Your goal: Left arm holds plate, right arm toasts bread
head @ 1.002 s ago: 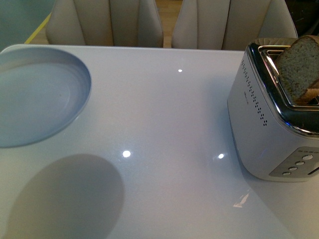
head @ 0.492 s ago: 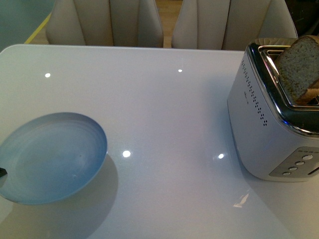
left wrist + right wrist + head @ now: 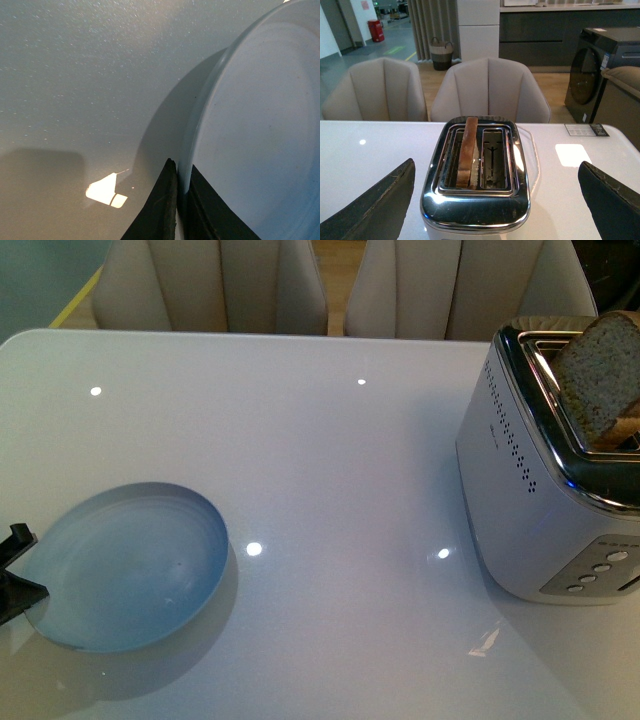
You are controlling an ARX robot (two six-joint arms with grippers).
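Note:
The pale blue-grey plate (image 3: 130, 565) hovers low over the white table at the front left, casting a shadow beneath. My left gripper (image 3: 12, 575) is shut on its left rim; the wrist view shows both black fingers (image 3: 162, 210) pinching the plate's edge (image 3: 260, 125). The bread (image 3: 598, 375), a speckled brown slice, stands upright in a slot of the silver toaster (image 3: 545, 490) at the right. From the right wrist camera the bread (image 3: 468, 150) sits in the toaster's (image 3: 475, 200) left slot, and my right gripper (image 3: 497, 200) is open, its fingers spread wide on either side of the toaster.
The white glossy table (image 3: 340, 470) stretches between plate and toaster. Two beige chairs (image 3: 210, 285) stand behind the table's far edge. The toaster's buttons (image 3: 600, 570) face the front. A dark appliance (image 3: 605, 70) stands beyond the table.
The plate has come down from the upper left to the front left, tilting flatter, and the left gripper's black fingers have come into the front view. Toaster and bread have not moved.

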